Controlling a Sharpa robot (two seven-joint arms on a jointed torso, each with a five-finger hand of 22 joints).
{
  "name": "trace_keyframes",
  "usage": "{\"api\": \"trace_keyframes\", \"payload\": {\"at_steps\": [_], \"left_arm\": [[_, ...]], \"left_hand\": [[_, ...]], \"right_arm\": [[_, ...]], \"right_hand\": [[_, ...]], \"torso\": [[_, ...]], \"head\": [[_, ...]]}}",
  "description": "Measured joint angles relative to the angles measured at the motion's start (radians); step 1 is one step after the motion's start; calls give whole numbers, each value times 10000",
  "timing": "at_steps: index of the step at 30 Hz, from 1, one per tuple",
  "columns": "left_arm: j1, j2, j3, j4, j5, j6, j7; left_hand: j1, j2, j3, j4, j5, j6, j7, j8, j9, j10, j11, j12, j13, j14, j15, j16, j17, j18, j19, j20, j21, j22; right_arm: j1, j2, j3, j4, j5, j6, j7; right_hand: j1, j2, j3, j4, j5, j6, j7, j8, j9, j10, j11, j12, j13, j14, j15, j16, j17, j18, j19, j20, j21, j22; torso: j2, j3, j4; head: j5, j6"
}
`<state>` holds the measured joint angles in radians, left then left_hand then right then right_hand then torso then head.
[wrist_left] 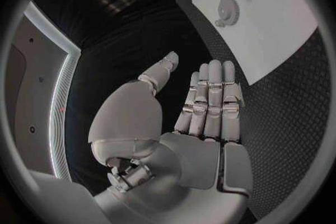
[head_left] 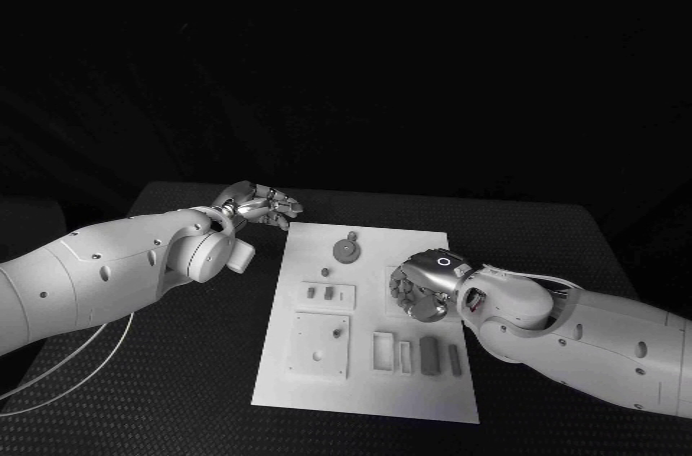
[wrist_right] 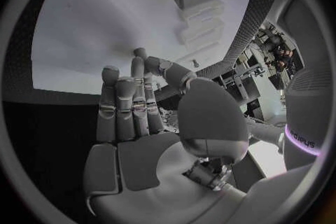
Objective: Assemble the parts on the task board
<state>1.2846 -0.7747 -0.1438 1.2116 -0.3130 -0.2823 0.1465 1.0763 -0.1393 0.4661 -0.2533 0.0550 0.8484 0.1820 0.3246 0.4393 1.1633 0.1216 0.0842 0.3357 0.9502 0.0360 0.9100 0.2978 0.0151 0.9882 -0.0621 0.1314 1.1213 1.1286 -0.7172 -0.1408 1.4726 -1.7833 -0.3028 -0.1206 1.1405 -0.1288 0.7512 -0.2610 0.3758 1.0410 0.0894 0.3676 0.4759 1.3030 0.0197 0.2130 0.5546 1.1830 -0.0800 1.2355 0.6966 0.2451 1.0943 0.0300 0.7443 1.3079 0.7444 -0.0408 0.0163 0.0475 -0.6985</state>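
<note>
Head view, near to far. White task board (head_left: 368, 376) lies at the centre of the black worktop (head_left: 548, 236), bearing grey parts: upright blocks (head_left: 430, 356) at 6 o'clock, a gear (head_left: 348, 248) at 12 o'clock. Right robot hand (head_left: 420, 288) hovers over the board's 3 o'clock edge, fingers curled, holding a small grey part. Left robot hand (head_left: 257, 205), empty, fingers extended, sits off the board's 11 o'clock corner.

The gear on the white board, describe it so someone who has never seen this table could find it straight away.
Start at the white board in the middle of the black table. Go to the board's far end, between the two hands, where the gear lies flat. It is the one round, toothed piece; its neighbours nearer the robot are rectangular blocks and slots, and a much smaller round piece sits just beside it.
</note>
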Motion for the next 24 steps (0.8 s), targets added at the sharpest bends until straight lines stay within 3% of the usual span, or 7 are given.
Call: {"api": "trace_keyframes", "payload": {"at_steps": [9, 13, 15, 18, 24], "left_arm": [[0, 6, 0, -14, 0, 1, 0], [0, 15, 0, -19, 1, 1, 0], [0, 23, 0, -20, 1, 1, 0], [0, 28, 0, -26, 1, 2, 0], [0, 31, 0, -38, 1, 3, -4]], "left_hand": [[0, 0, 0, 0, 0, 0, 0, 0, 0, 0, 0, 0, 1, 0, 0, 0, 9, 0, 0, 0, 0, 0], [0, 0, 0, 0, 0, 0, 0, 0, 0, 0, 0, 0, 8, 0, 0, 0, 9, 0, 0, 0, 0, 0], [0, 0, 0, 0, 0, 0, 0, 0, 0, 0, 0, 0, 8, 0, 0, 0, 9, 0, 29, 29, 0, 0], [0, 0, 0, 0, 0, 0, 0, 0, 0, 0, 0, 0, 8, 0, 0, 0, 17, 0, 35, 35, 0, 0], [0, 0, 0, 0, 0, 0, 0, 0, 0, 0, 0, 0, 7, 0, 0, 0, 17, 0, 35, 34, -39, 0]], "right_arm": [[-3, -97, 43, 78, 270, -148, 105], [-4, -175, 162, 178, 451, -168, 166], [0, -203, 256, 220, 557, -173, 190], [42, -225, 392, 253, 722, -178, 221], [169, -329, 548, 349, 1077, -125, 301]], "right_hand": [[2, 2, 1, -1, -1, 0, 0, 0, -6, 0, 0, 37, 19, 0, -4, -1, -1, 12, 22, 1, 0, 0], [12, 11, 26, -27, -2, -1, 1, 0, -7, 0, 0, 39, 20, -1, -5, -1, -2, 18, 22, 1, 0, -1], [177, 144, 38, -40, -3, -1, 1, 0, -8, 1, 1, 45, 24, -4, -8, -1, -2, 37, 22, 1, -1, -1], [209, 128, 37, -40, -4, -2, 1, 0, -8, 1, 1, 45, 24, -4, -8, -2, -3, 36, 22, 2, 0, -1], [206, 131, 36, -42, -11, -3, 2, 0, -8, 1, 2, 45, 24, -5, -8, -2, 7, 36, 21, 2, -1, -1]], "torso": [[0, 0, 4], [0, 0, -3], [0, 0, -7], [0, 0, -7], [0, 0, -7]], "head": [[-5, 21], [4, 23], [6, 26], [7, 36], [13, 44]]}}
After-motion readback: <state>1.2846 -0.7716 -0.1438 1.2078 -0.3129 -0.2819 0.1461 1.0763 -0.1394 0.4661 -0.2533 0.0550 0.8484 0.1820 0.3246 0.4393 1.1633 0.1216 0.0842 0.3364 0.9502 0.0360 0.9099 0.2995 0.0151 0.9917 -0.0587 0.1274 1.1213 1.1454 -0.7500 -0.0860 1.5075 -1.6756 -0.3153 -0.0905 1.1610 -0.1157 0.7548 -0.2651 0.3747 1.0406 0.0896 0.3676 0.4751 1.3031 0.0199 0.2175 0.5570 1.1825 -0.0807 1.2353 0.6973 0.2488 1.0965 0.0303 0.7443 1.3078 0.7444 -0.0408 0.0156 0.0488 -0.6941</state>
